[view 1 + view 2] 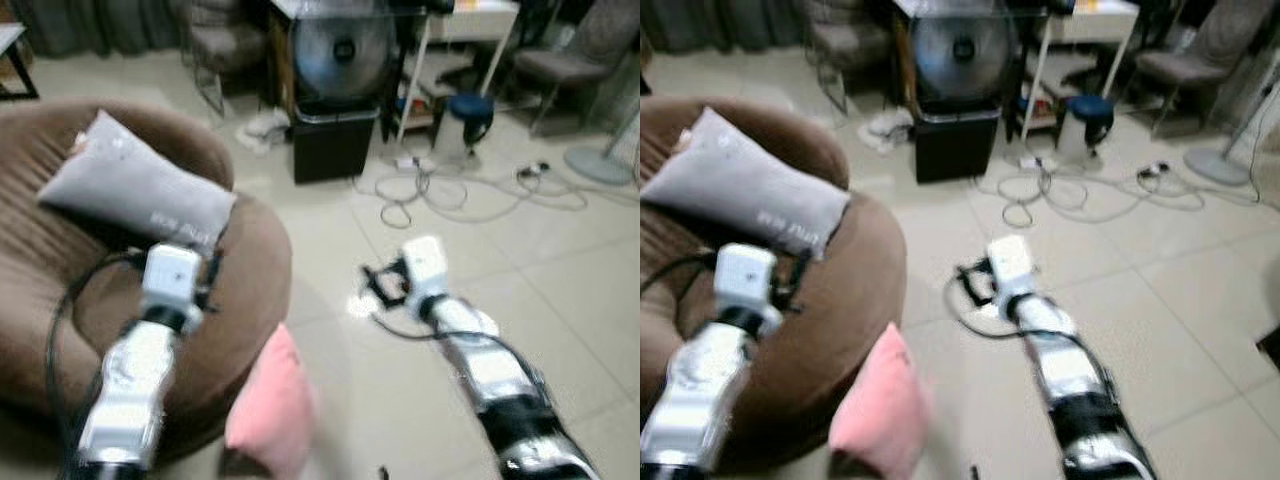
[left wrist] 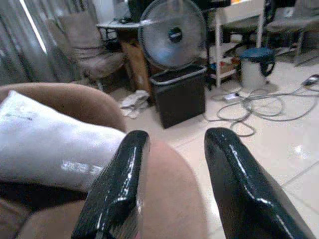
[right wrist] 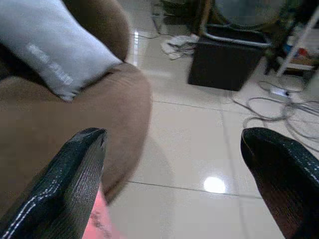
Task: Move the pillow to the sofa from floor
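We see the pink pillow [image 1: 272,410] on the floor at the bottom centre, leaning against the brown sofa [image 1: 250,270]. Our right gripper [image 3: 174,169], fingers spread wide, hangs just beside it; our left gripper [image 2: 172,184], also spread, hovers over the sofa near a grey pillow [image 1: 135,190]

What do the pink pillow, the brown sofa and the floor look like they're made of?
The pink pillow looks like soft matte fabric over stuffing: it bulges and has no shine, though blur hides the weave. The brown sofa seems plush, ribbed cloth, perhaps corduroy or velvet, judging by faint ridges on its back. The floor appears to be glossy pale tile: grout lines and a bright light reflection show.
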Robot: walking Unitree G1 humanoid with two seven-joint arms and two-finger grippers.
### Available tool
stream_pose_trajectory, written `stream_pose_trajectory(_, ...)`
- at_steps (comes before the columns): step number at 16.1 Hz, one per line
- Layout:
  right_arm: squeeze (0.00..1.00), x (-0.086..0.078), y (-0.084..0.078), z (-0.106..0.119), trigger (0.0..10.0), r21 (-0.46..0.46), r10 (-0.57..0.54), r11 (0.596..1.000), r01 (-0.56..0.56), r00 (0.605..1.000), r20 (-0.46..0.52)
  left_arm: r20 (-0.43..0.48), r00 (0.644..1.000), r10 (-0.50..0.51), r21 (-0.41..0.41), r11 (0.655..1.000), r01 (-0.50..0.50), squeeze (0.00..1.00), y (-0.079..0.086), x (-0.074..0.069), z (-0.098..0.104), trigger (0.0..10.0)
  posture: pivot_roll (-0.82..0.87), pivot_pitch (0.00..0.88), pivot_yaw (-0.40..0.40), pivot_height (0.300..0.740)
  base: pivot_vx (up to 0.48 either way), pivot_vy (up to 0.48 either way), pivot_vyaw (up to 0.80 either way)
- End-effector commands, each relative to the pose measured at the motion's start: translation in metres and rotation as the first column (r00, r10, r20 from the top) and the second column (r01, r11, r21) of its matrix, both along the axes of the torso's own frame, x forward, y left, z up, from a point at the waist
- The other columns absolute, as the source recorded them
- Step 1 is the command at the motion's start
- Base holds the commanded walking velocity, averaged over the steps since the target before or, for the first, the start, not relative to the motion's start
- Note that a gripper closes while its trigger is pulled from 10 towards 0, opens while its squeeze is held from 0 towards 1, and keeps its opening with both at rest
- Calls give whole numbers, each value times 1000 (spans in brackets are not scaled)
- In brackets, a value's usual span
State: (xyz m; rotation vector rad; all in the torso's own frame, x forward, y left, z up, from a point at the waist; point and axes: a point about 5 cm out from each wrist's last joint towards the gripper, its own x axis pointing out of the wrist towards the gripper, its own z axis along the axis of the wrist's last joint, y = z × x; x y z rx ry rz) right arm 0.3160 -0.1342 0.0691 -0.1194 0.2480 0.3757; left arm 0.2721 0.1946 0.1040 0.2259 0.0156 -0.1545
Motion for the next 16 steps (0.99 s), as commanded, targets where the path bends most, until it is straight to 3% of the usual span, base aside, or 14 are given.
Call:
stream_pose_trajectory(1, 0, -1, 3, 1, 10000, 24, 8, 1000, -8, 1000, -1, -12, 1000, 18, 21, 1000, -17, 0, 5, -2, -1, 10000, 173, 0, -45, 740, 0, 0, 0)
stream_pose_trajectory(16, 0, -4, -1, -3, 10000, 16, 6, 1000, -6, 1000, -7, -82, 992, -95, -4, 995, 95, 0, -6, -6, -15, 10000, 164, 0, -41, 740, 0, 0, 0)
